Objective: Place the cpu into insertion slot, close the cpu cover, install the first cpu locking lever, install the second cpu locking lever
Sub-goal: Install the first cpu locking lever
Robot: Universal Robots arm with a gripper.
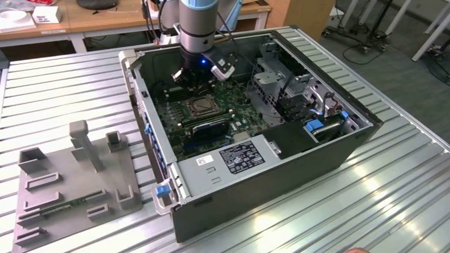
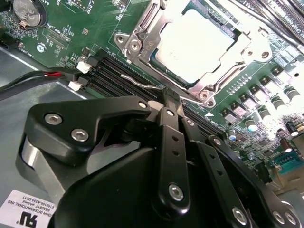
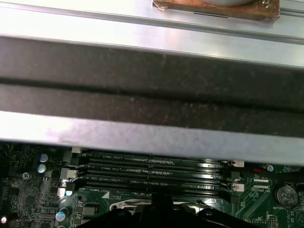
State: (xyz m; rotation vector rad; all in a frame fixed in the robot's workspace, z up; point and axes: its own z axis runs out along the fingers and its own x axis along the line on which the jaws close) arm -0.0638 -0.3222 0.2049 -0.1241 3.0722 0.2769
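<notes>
- cpu [image 2: 199, 45] and its surroundings lie inside the computer case [image 1: 281, 179], which rests open-sided on the slatted metal worktop [image 1: 70, 79].
- On the case floor you see the green motherboard [image 1: 235, 103], with the insertion slot [image 1: 199, 107] near its middle and the long memory slots [image 2: 107, 71] just beside it.
- Your pincer [image 2: 167, 95] hangs low over the board, between slot and memory slots. Its fingers look drawn together, with the tips at the middle of a thin wire locking lever [image 2: 137, 80]. You cannot tell whether the wire is pinched.
- The cpu cover [image 2: 142, 35] appears to lie flat, framing the chip.
- The cpu sits in the slot, pale metal top up. Judge it light, stiff and thin, with a delicate underside, so hold it by the edges only.
- The lever is likely springy, and its bent end is the place to grip.
</notes>
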